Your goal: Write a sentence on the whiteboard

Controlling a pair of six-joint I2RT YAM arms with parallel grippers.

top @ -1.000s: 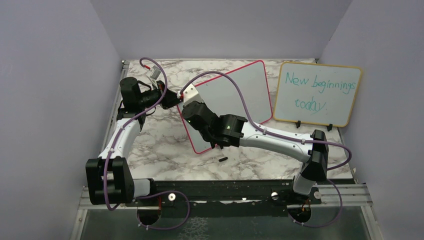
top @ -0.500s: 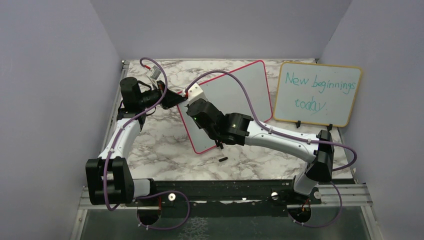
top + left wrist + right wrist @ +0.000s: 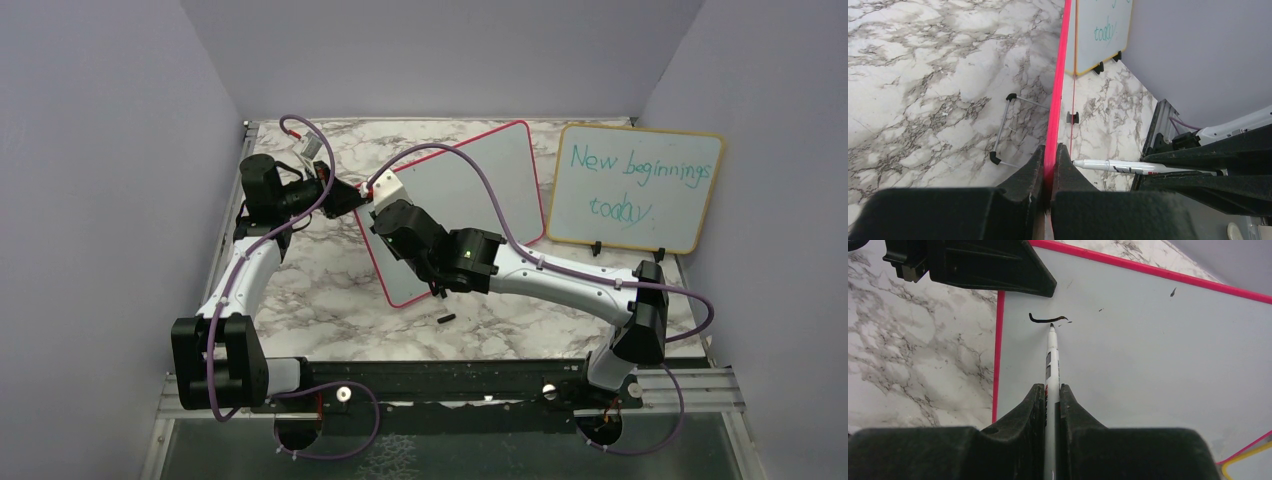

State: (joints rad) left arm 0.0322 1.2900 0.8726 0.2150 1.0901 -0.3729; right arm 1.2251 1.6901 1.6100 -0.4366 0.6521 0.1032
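Note:
The whiteboard (image 3: 470,185), white with a red-pink frame, stands tilted on the marble table. My left gripper (image 3: 350,196) is shut on the frame's left edge; the left wrist view shows the pink edge (image 3: 1058,90) pinched between the fingertips of that gripper (image 3: 1049,150). My right gripper (image 3: 1052,390) is shut on a white marker (image 3: 1052,347), whose tip meets the board face (image 3: 1148,340). Of the sentence, a single short curved black stroke (image 3: 1047,319) shows near the board's top left corner. From above, the right gripper (image 3: 398,215) hides the marker tip.
A yellow-framed board with teal writing (image 3: 635,187) stands at the back right. A small black object (image 3: 446,319) lies on the table in front of the whiteboard. Behind the board lies a wire stand (image 3: 1004,129).
The right gripper with the marker has shifted slightly along the board's upper left area. The left arm and the board have not moved.

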